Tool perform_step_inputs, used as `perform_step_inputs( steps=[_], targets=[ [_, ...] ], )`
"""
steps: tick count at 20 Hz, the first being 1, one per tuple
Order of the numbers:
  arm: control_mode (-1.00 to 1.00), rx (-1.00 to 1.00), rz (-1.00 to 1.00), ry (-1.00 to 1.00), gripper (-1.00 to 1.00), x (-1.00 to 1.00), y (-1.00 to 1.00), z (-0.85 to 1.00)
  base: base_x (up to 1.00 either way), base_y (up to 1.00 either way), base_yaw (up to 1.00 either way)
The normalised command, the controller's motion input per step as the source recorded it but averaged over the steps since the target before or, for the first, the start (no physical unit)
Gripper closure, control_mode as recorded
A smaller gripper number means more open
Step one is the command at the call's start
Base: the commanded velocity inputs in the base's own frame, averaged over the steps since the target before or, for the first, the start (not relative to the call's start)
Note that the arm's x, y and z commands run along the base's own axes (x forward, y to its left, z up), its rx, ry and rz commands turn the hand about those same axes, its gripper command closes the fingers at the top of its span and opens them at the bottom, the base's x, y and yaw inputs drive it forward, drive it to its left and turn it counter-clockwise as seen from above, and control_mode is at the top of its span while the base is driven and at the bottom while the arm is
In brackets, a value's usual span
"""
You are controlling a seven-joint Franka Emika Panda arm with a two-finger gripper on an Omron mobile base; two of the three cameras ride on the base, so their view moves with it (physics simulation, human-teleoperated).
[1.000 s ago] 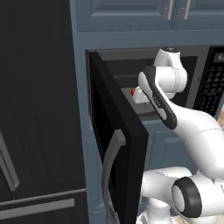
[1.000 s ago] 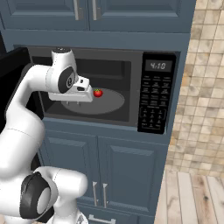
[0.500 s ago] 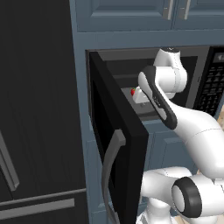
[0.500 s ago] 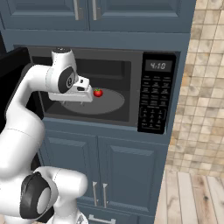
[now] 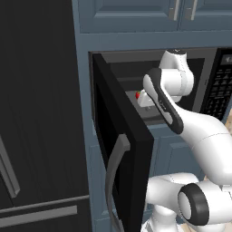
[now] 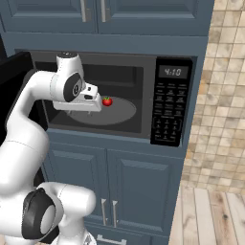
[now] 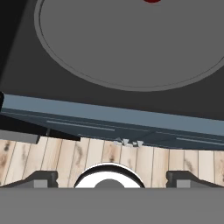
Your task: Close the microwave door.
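The microwave door [image 5: 131, 149] stands swung wide out to the left, edge-on, its curved grey bar handle [image 5: 115, 176] facing me. The microwave [image 6: 115, 72] shows its grey interior and round turntable [image 6: 103, 111]; the same turntable [image 7: 131, 43] appears from above in the hand view. Its keypad [image 6: 167, 119] sits under the display [image 6: 172, 72]. My gripper [image 6: 79, 110] hangs outside, in front of the opening's left part, pointing down short of the sill, to the right of the door and apart from it. The fingertips [image 7: 41, 177] stand far apart, open, with nothing between them.
A small red tomato [image 6: 107, 101] rests on the turntable just right of the hand. The tall black fridge [image 5: 36, 113] stands left of the door. Blue-grey cabinet doors [image 6: 139, 191] lie below and above; a wood floor [image 6: 210, 215] and tiled wall [image 6: 222, 95] are at the right.
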Motion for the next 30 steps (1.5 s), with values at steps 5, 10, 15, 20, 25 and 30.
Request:
perform_step_inputs(
  steps=[5,10,15,20,25,30],
  targets=[
    [1.0,0.0,0.0,0.0,-1.0,0.0,0.0,0.0,-0.06,0.0,0.0],
    [1.0,0.0,0.0,0.0,-1.0,0.0,0.0,0.0,-0.08,0.0,0.0],
    [1.0,0.0,0.0,0.0,-1.0,0.0,0.0,0.0,-0.38,-0.01,-0.01],
    [1.0,0.0,0.0,0.0,-1.0,0.0,0.0,0.0,-0.49,-0.11,-0.03],
    [1.0,0.0,0.0,0.0,-1.0,0.0,0.0,0.0,-0.43,-0.15,-0.03],
    [1.0,0.0,0.0,0.0,-1.0,0.0,0.0,0.0,-0.38,-0.12,-0.03]
  ],
)
